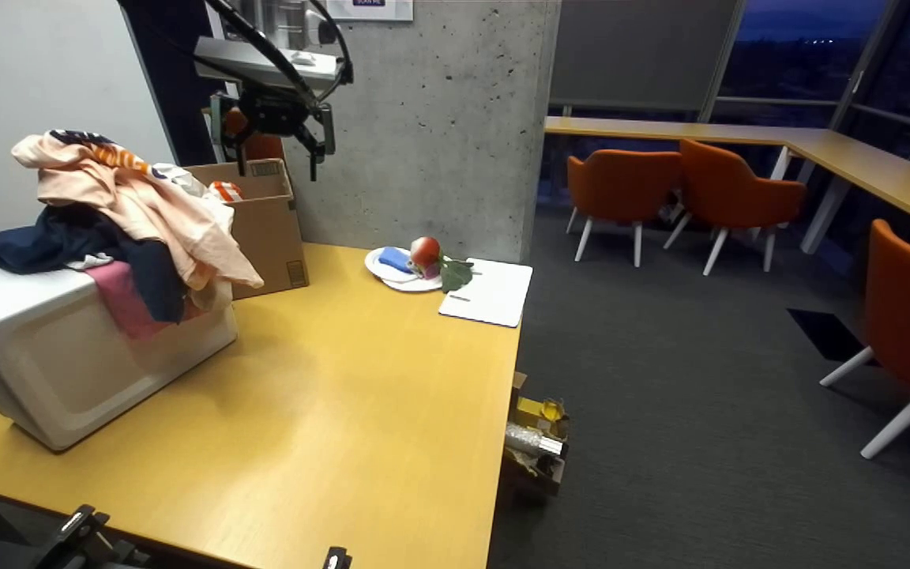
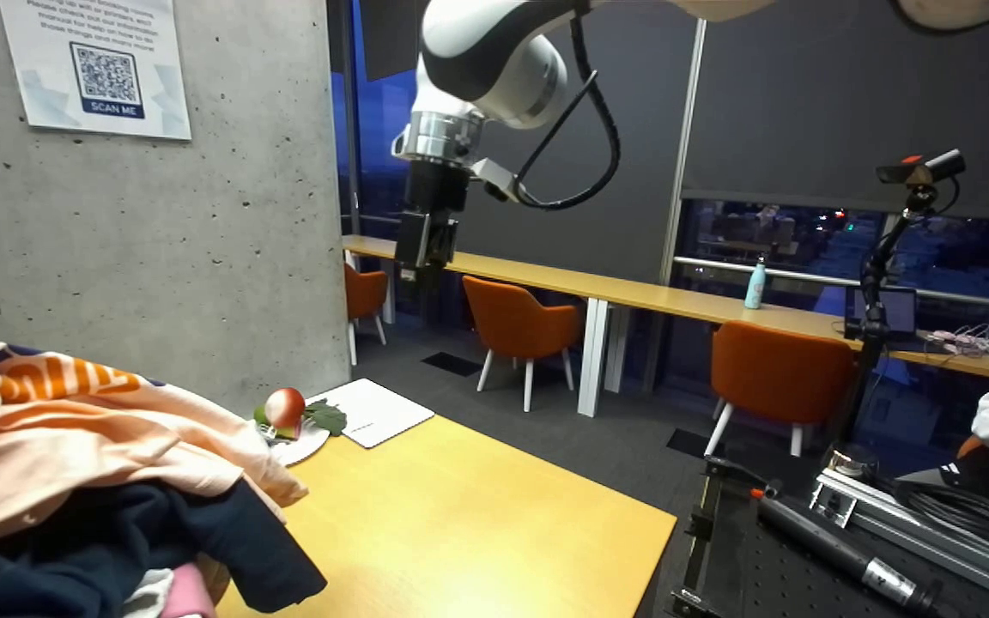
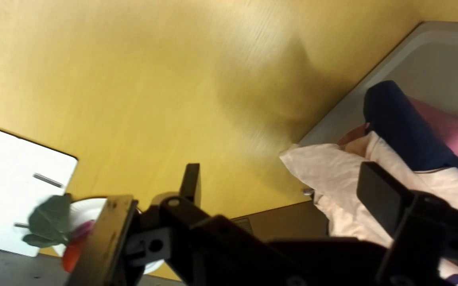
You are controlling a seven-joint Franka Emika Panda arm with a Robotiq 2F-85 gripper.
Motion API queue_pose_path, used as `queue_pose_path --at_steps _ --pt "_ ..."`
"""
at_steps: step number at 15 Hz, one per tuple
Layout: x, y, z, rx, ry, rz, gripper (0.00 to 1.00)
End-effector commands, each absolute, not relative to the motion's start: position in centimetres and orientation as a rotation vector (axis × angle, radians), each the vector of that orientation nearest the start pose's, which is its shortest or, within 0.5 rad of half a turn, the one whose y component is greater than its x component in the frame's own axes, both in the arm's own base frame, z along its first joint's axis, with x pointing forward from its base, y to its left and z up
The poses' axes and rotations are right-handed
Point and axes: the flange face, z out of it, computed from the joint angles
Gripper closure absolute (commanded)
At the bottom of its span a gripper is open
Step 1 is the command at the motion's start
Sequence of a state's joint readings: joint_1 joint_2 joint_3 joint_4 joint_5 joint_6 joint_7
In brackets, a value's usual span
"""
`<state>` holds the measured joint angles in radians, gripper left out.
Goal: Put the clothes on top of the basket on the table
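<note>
"How is the hand [image 1: 277,171] held?"
"Spread wide, higher than the basket [image 1: 80,375]."
"And the clothes [image 1: 129,196]?"
"Heaped upon it, draped over its side; near the basket, on the bench [image 1: 344,403], a cardboard box [image 1: 269,241] is seen."

Apart from my gripper [image 1: 277,168], off to its side, I see a crumpled peach fabric garment [image 1: 139,194] with orange and navy print, a dark navy garment [image 1: 156,273] beneath it and a pink cloth [image 1: 122,300] under that. They drape over a smooth white rectangular basket [image 1: 92,379], the peach fabric drooping past its edge on my gripper's side. The basket sits on a yellow wood-grained table [image 1: 329,411] spreading below the gripper.
</note>
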<state>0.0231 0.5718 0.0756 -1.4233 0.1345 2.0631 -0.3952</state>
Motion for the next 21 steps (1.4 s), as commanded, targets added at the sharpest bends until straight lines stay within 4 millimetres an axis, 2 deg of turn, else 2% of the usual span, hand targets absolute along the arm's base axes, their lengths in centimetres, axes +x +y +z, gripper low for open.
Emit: queue_pose_path --at_steps 1,4,7,10,12,16,17,18,21 --pt "74.2 14.9 36.8 -2.851 -0.885 -0.143 0.0" --pt "74.7 22.1 36.1 -2.849 -1.048 -0.179 0.0" --pt "74.9 27.3 34.4 -2.826 -1.167 -0.207 0.0" --pt "75.0 30.2 32.2 -2.803 -1.227 -0.209 0.0" --pt "75.1 31.4 31.3 -2.796 -1.256 -0.226 0.0" --pt "75.3 32.6 30.6 -2.779 -1.287 -0.252 0.0" --pt "75.3 32.5 30.4 -2.772 -1.292 -0.256 0.25" --pt "75.4 32.6 30.3 -2.768 -1.298 -0.259 0.28" --pt "75.4 32.8 30.3 -2.76 -1.307 -0.266 0.51"
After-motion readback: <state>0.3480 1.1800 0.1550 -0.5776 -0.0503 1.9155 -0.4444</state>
